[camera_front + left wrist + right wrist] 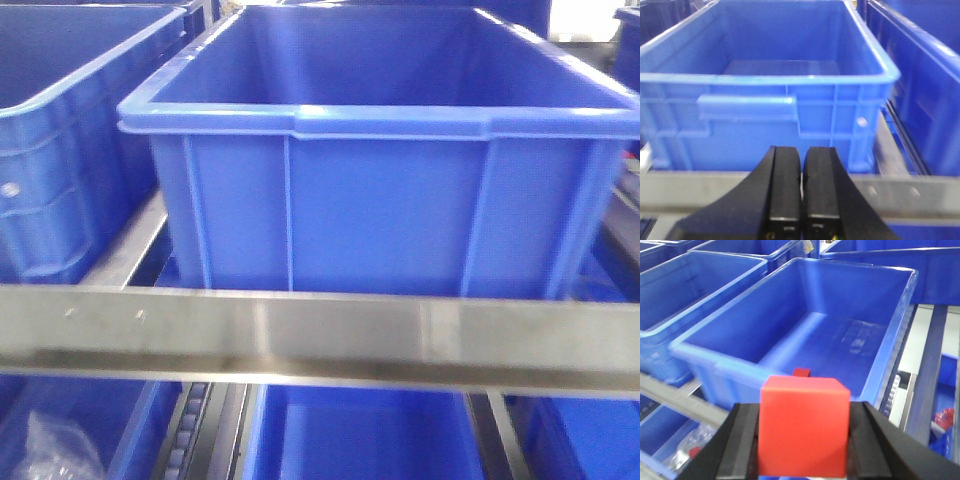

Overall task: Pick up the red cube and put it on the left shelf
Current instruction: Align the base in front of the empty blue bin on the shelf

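Squarely between the black fingers [740, 445] of the right gripper [804, 440] sits the red cube [804, 427], clamped on its left and right faces and held over the near wall of an open blue bin [880, 315]. One flat face looks straight at the wrist camera, the top face shows as a narrower band above it, and its edges run level and upright (no side reads longer than another, so no long axis can be told). Its faces are plain red. Just beyond its top edge a small red piece [801, 372] shows at the bin's near wall; what it is cannot be told. Pale marks [860, 335] on the bin floor are too blurred to read.

The left gripper [801, 185] has its two black fingers [785, 185] pressed together, only a thin seam between them, and it points at the handled near wall of another bin [765, 125] across a grey rail [910, 192]. A small pale spot [862, 121] on that wall is too blurred to read.

In the front view a bin [400, 210] stands behind a steel rail [320, 340], with a second bin [60, 170] just beside it on the left of the picture. Below the rail a clear bag [55, 450] lies in a lower bin [140, 430].
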### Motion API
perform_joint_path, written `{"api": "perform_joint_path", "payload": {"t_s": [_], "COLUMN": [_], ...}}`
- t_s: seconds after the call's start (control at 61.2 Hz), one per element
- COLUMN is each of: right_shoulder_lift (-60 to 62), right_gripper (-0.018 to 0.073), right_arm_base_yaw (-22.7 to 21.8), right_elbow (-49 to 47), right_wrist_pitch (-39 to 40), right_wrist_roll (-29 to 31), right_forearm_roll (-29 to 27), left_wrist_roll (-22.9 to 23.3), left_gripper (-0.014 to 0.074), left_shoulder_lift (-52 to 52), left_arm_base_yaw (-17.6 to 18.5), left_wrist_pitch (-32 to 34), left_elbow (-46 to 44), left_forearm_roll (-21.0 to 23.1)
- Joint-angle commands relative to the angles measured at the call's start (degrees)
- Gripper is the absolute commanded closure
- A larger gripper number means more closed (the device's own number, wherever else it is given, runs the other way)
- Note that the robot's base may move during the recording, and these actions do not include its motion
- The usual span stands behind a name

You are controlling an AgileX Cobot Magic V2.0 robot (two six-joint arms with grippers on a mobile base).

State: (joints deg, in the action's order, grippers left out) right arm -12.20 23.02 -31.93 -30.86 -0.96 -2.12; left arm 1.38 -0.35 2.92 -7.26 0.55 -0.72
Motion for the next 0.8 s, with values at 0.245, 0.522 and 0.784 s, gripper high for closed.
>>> {"api": "perform_joint_path", "payload": {"t_s": [0.245, 0.522, 0.784], "right_shoulder_lift": [-0.66, -0.66, -0.66], "right_gripper": [0.045, 0.045, 0.045], "right_arm_base_yaw": [-0.36, -0.36, -0.36], "right_elbow": [-1.5, -1.5, -1.5], "right_wrist_pitch": [5.05, 5.05, 5.05], "right_wrist_roll": [0.48, 0.48, 0.48], "right_forearm_roll": [-0.01, -0.01, -0.01], "left_wrist_roll": [0.05, 0.05, 0.05], "left_gripper": [0.0495, 0.0495, 0.0495], "left_shoulder_lift": [-0.94, -0.94, -0.94], "left_arm_base_yaw": [-0.03, -0.03, -0.03], "left_wrist_pitch": [5.04, 5.04, 5.04], "left_elbow": [1.32, 1.32, 1.32], "left_forearm_roll": [0.36, 0.36, 0.36]}}
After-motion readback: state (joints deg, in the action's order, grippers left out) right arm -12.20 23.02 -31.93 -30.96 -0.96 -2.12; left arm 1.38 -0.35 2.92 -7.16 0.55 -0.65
